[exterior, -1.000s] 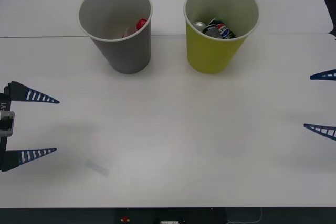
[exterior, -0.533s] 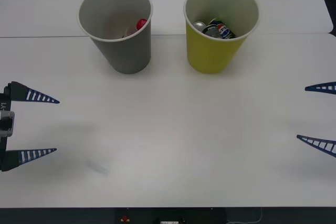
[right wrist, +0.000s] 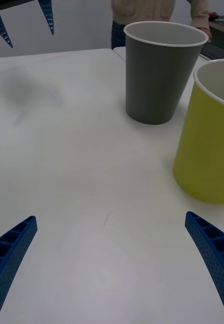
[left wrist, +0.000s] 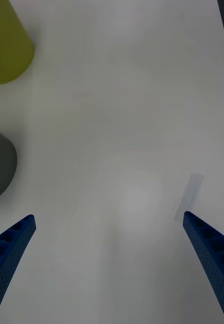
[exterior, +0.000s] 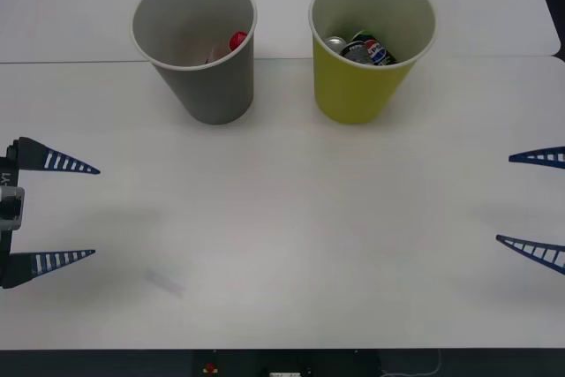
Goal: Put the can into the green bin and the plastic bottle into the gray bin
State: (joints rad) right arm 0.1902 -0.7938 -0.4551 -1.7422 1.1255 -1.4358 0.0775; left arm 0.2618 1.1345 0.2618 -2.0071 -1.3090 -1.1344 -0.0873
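Two bins on a white table, two grippers spread wide at its edges.

We count one white table; two cup-shaped bins, the gray bin and the green bin side by side; two cans in the green one, the can beside a blue Pepsi can; one red cap in the gray. Our left gripper and right gripper grasp nothing.

left gripper spread, right gripper spread
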